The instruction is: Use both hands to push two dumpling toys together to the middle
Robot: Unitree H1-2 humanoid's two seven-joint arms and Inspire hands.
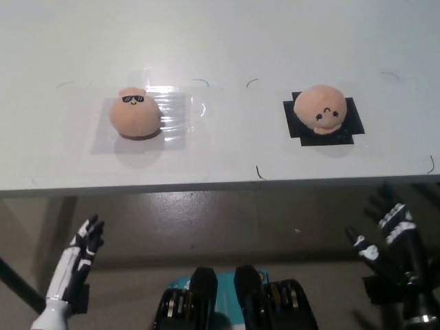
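Not started: sunglasses dumpling toy (pixel 135 113) and smiling dumpling toy (pixel 320 108) sit well apart on the bench (pixel 227 41); left hand (pixel 86 242) and right hand (pixel 385 230) below its edge, fingers spread, empty.

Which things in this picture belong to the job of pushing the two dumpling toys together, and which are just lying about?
Belong to the job:
sunglasses dumpling toy
smiling dumpling toy
left hand, open, below the table edge
right hand, open, below the table edge
white table

Just lying about:
clear plastic sheet under the sunglasses toy
black patch under the smiling toy
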